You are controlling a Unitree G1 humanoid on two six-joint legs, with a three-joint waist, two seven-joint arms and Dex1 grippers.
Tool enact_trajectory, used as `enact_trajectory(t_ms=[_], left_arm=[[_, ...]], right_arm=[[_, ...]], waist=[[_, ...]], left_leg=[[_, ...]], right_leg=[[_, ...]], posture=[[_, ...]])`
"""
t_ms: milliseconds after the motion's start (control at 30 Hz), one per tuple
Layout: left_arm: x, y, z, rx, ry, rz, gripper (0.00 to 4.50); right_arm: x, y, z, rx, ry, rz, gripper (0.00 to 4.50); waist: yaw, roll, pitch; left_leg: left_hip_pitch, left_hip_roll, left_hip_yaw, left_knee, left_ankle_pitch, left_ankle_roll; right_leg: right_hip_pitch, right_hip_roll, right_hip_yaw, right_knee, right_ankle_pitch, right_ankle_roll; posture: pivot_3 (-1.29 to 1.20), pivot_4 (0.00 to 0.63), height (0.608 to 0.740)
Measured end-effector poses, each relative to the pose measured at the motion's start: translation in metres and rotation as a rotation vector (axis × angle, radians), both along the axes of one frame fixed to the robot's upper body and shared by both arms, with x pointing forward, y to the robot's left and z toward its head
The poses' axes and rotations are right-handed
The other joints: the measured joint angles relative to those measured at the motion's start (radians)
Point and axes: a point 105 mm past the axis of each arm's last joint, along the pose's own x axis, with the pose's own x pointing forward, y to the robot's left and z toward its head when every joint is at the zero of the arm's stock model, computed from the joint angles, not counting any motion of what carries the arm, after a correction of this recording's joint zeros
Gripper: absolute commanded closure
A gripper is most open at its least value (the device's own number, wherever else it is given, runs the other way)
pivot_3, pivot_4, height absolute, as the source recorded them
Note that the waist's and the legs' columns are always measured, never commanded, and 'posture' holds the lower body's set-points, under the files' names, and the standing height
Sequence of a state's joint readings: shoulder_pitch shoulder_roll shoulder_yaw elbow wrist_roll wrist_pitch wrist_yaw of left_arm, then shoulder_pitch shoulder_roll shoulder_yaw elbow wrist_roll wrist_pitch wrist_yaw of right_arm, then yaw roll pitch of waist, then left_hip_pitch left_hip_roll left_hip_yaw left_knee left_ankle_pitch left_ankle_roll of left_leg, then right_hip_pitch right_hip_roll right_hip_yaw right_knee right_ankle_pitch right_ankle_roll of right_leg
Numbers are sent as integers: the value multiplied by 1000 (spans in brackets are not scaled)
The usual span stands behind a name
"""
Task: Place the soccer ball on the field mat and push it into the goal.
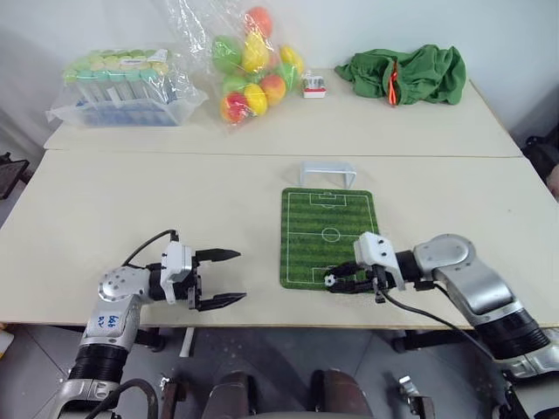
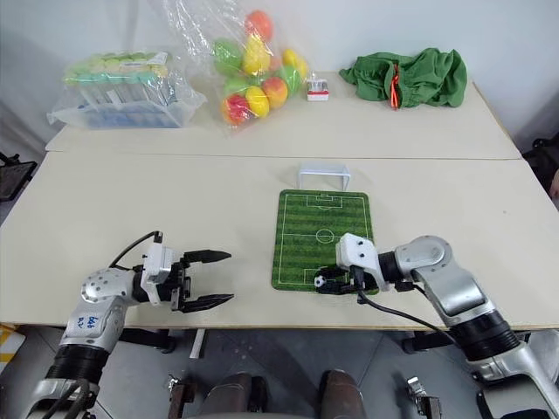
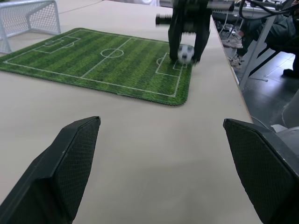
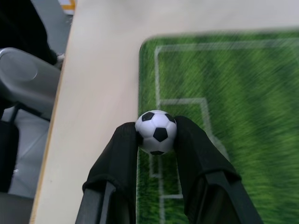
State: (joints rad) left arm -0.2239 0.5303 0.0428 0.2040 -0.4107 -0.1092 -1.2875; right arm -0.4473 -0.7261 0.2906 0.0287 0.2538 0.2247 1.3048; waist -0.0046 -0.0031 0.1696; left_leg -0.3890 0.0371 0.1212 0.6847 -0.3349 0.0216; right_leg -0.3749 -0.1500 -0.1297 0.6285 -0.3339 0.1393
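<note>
I've got the soccer ball [image 4: 156,132] pinched in my right gripper [image 1: 336,283] over the field mat's [image 1: 327,214] near end, left gripper [image 1: 229,278] wide open and empty, so setting down and pushing to the goal [image 1: 327,173] remain.

Robot lab or test room, by the look of it. Two plain cream tables [image 1: 262,140] pushed together against a bare white wall [image 1: 489,35], grey floor below. At 11 o'clock a bagged tray of tubes [image 1: 122,87]; at 12 a clear bag of toy fruit [image 1: 253,65]; at 1 a green cloth bundle [image 1: 406,74].
</note>
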Motion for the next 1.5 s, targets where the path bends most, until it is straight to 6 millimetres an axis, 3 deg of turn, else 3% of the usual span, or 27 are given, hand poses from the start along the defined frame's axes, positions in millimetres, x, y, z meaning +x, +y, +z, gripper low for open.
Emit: enact_trajectory(t_ms=[467, 833, 1200, 1500], left_arm=[[3, 3, 3, -6, -12, 30, 0], [6, 3, 6, -7, -22, 29, 0], [8, 2, 8, -7, -28, 29, 0], [11, 0, 13, -13, -45, 27, 0]], right_arm=[[10, -3, 7, 27, -25, -13, 3666], [8, -10, 0, 11, -14, -25, 3666], [7, -10, 1, 19, -12, -20, 29], [5, -4, 16, 47, -62, 3, 29]], waist=[[0, 0, 0], [1, 0, 0], [1, 0, 0], [1, 0, 0]], left_leg=[[0, 0, 0, 0, 0, 0], [0, 0, 0, 0, 0, 0], [0, 0, 0, 1, 0, 0], [0, 0, 0, 1, 0, 0]], right_leg=[[0, 0, 0, 0, 0, 0], [0, 0, 0, 0, 0, 0], [1, 0, 0, 0, 0, 0], [0, 0, 0, 0, 0, 0]], posture=[[0, 150, 740], [0, 150, 740], [0, 150, 740], [0, 150, 740]])
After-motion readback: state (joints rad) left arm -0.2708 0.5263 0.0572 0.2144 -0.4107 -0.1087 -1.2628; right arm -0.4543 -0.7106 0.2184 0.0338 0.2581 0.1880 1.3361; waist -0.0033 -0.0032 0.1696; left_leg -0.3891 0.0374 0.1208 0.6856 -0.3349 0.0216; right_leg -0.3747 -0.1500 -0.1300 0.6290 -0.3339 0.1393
